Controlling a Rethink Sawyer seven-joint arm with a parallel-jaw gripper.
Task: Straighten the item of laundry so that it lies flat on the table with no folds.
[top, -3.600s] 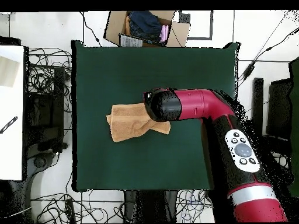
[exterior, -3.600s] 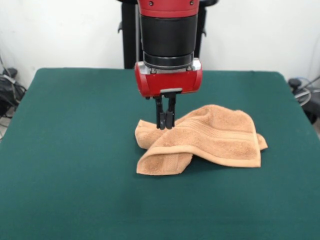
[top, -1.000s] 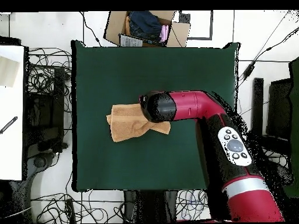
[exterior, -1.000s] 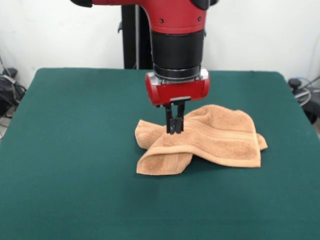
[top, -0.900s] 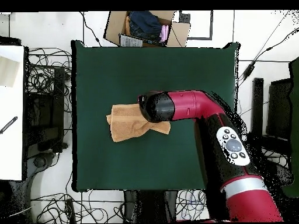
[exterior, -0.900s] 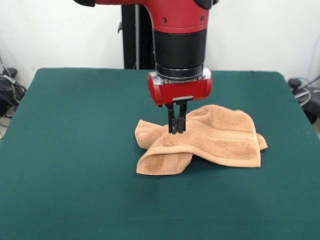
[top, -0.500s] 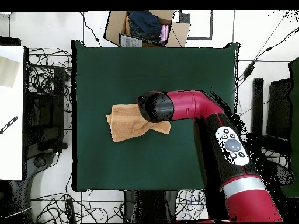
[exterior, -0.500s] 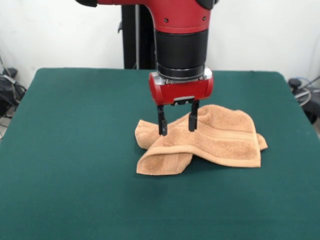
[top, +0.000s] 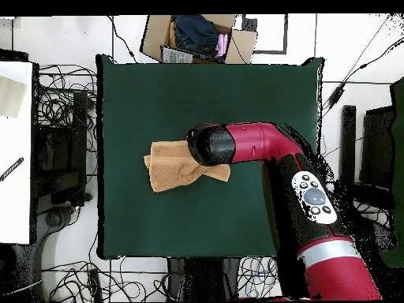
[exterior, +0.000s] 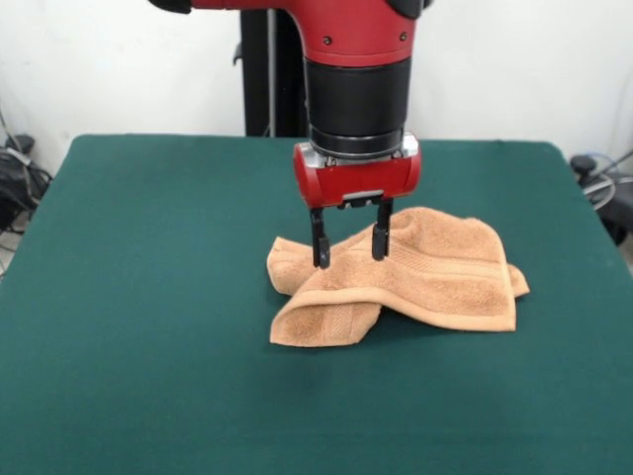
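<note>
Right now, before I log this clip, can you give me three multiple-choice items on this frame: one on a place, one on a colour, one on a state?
1. Where is the gripper?
A. Over the towel's folded part
B. Off the table's edge
C. Over bare cloth, far from the towel

2. What colour is the table surface?
A. White
B. Dark green
C. Red

3. How does the towel lie?
A. Flat and spread out
C. Rolled into a tube
B. Crumpled, with folds

Answers: 1 A, the gripper hangs at the towel's hump; 2 B, the cloth is dark green; 3 B, one edge laps over another.
</note>
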